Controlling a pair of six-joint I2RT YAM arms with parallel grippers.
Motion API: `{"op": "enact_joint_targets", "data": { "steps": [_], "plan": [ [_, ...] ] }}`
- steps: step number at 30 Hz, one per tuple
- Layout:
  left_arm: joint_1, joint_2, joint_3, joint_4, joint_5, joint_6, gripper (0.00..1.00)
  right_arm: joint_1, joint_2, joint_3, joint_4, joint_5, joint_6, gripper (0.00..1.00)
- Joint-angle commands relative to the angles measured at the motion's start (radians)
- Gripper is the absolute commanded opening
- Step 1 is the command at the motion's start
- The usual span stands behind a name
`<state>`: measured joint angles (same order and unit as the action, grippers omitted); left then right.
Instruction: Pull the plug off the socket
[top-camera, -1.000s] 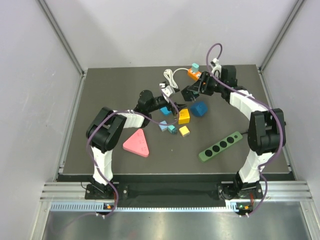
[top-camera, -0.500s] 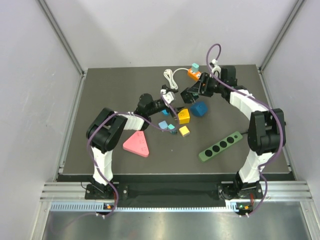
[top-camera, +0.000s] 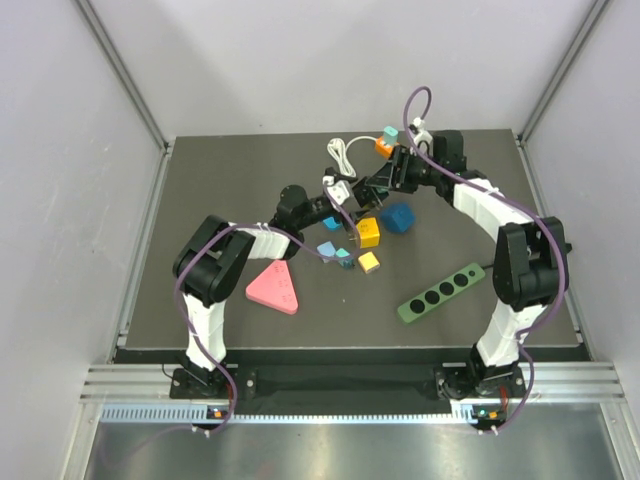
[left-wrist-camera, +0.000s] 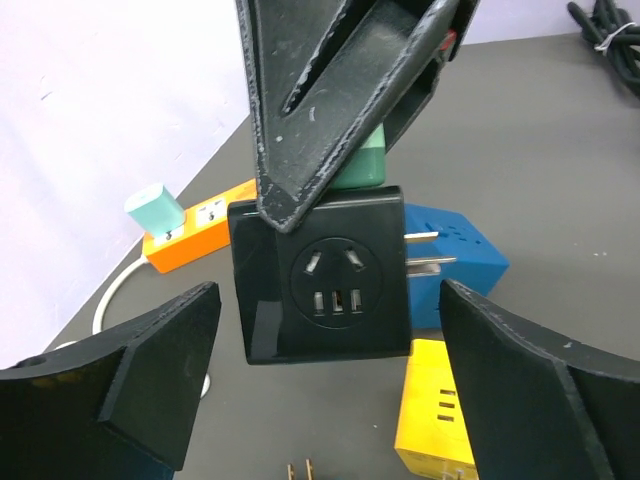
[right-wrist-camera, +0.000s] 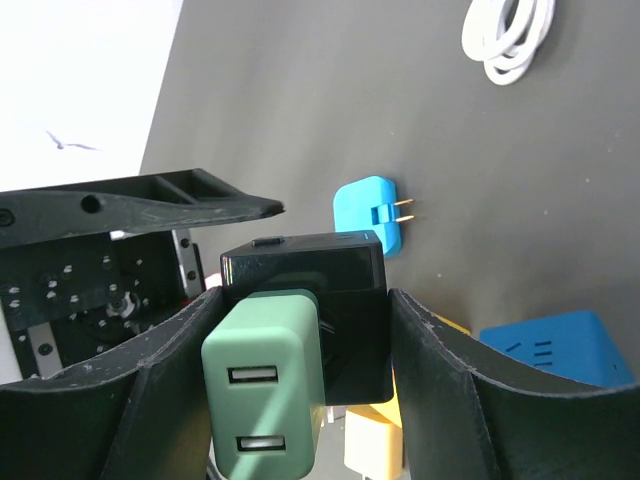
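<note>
A black socket cube (left-wrist-camera: 320, 275) with a green USB plug (right-wrist-camera: 265, 395) pushed into one face hangs above the table, behind the middle. My right gripper (right-wrist-camera: 305, 350) is shut on the cube's sides, and the plug's end faces the right wrist camera. In the top view the cube (top-camera: 378, 185) sits between both grippers. My left gripper (left-wrist-camera: 330, 400) is open, its fingers (left-wrist-camera: 150, 370) wide on either side and just short of the cube's socket face. The plug (left-wrist-camera: 362, 165) shows behind the cube, partly hidden by the right fingers (left-wrist-camera: 330, 90).
An orange power strip (top-camera: 385, 146) with a teal plug and a white cable coil (top-camera: 342, 153) lie at the back. Below the grippers are a blue cube (top-camera: 398, 217), yellow adapters (top-camera: 367, 233), and a light blue plug (right-wrist-camera: 370, 215). A pink triangle (top-camera: 273, 288) and green power strip (top-camera: 441, 292) lie nearer.
My left gripper has turned slightly. My right wrist has shifted left and slightly to the front, still holding the cube.
</note>
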<state>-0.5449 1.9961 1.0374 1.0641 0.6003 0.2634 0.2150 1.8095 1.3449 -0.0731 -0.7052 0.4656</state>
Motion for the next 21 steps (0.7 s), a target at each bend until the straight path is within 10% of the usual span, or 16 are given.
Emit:
{"op": "enact_joint_targets", "data": {
  "steps": [1,7,16,18,21],
  "plan": [
    [-0.003,-0.017,0.041,-0.007,-0.011,0.028,0.93,0.014,-0.021,0.062,0.053,-0.045,0.005,0.00],
    [-0.001,-0.014,0.064,-0.084,-0.007,0.051,0.84,0.017,-0.027,0.056,0.065,-0.065,0.018,0.00],
    [-0.003,-0.011,0.089,-0.110,-0.056,0.023,0.27,0.027,-0.013,0.071,0.058,-0.080,0.005,0.00],
    [-0.001,-0.008,0.089,-0.110,-0.074,0.019,0.00,0.027,-0.009,0.071,0.056,-0.070,0.002,0.13],
    [-0.001,-0.003,0.085,-0.116,-0.092,0.023,0.00,0.027,-0.010,0.068,0.056,-0.054,-0.015,0.43]
  ]
}}
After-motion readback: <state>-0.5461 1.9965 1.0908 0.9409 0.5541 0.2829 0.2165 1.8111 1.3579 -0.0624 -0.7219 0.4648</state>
